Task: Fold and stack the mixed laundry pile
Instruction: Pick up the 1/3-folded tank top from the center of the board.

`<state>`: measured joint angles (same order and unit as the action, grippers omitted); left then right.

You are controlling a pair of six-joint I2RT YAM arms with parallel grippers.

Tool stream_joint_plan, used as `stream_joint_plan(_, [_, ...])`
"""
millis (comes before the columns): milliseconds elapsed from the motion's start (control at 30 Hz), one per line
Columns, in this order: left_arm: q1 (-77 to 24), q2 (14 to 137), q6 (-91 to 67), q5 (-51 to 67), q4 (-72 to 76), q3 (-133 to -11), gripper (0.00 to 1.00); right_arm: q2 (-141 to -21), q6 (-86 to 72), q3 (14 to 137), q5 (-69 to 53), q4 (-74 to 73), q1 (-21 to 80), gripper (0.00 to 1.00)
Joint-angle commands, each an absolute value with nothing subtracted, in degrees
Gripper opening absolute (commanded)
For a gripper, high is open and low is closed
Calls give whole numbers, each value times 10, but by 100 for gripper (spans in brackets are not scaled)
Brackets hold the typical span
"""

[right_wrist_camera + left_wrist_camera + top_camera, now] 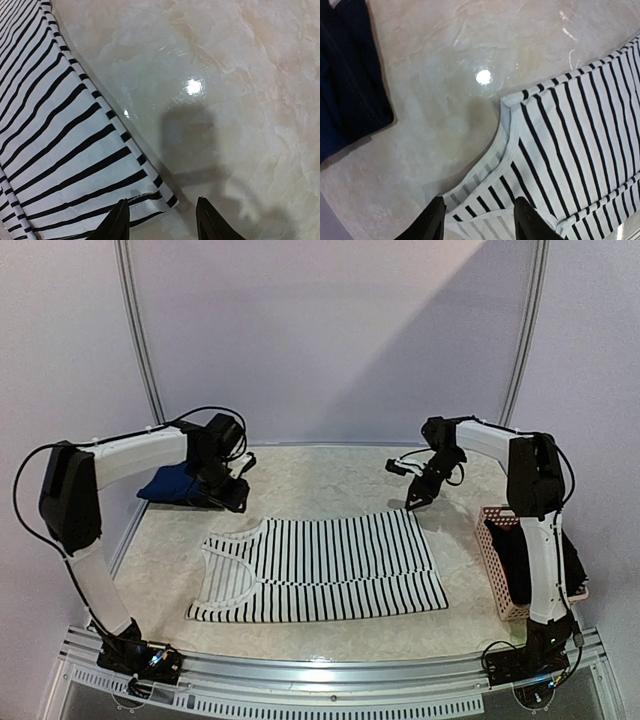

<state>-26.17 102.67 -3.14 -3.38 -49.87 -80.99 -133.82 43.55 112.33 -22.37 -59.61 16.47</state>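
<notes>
You have the black-and-white striped tank top [320, 565] lying flat mid-table. Your left gripper [479, 206], jaws spread, sits over its far-left strap. Your right gripper [162, 204], jaws also spread, sits over its far-right hem corner.

The top view looks down from high above and behind both arm bases, facing the back wall. It sits far enough away to take in the whole counter [330, 475]. The left wrist view looks steeply down past the left claw [479, 222], whose fingers frame the bottom edge, very near the counter. The striped tank top [570, 150] lies ahead and to that claw's right, and the navy piece [345, 75] is ahead to its left. The right wrist view is equally close and steep, with the right claw [161, 222] at its bottom edge and the tank top's hem to that claw's left. All three views share the tank top.
</notes>
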Motion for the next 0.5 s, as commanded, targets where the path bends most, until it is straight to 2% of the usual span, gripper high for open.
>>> stream_joint_plan(0, [-258, 1101, 16, 44, -466, -866, 48, -1386, 441, 1169, -218, -634, 163, 44])
stream_joint_plan(200, [-258, 1165, 38, 102, -438, -912, 48, -1406, 481, 1187, -241, -688, 163, 39])
stream_joint_plan(467, [-246, 1228, 57, 123, -440, -954, 48, -1405, 492, 1183, -233, -692, 163, 9])
